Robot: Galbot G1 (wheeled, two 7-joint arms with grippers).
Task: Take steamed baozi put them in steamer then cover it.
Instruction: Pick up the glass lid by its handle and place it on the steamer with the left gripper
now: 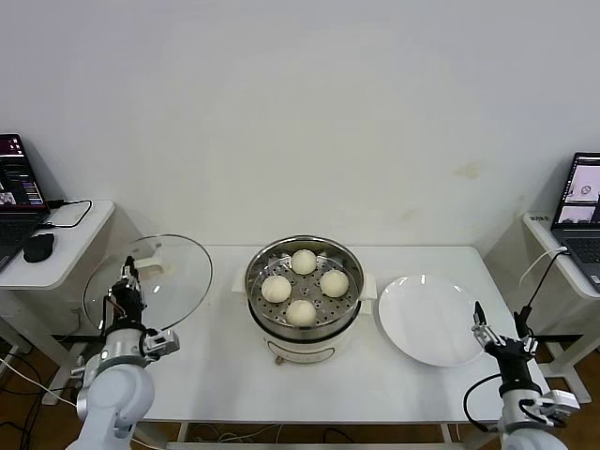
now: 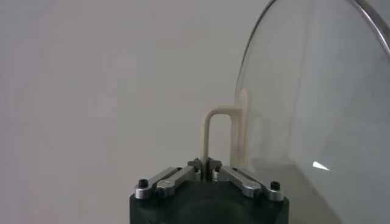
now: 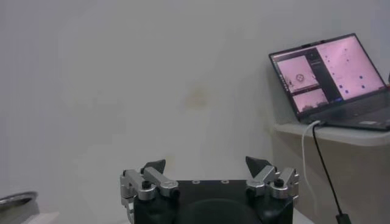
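While the four buns sit loaded in the pot, the scene is recorded as follows.

Step in hand: loading is judged complete; covering is under way, with the lid lifted but not yet placed.

Steamed baozi: four are seen on the perforated tray inside the steamer, at the middle of the table.

Cover: held off the table at the robot's left, tilted nearly on edge, well apart from the pot.

Left gripper: clamped tight on the cover's cream bar handle, as shown in the left wrist view.

Right gripper: parked at the table's right edge, just beside the white plate, jaws spread wide and nothing held.

Next move: the lid is to be carried over the pot, levelled, centred on the rim and lowered before being released.

Risk: a tilted lid may be caught on the rim.
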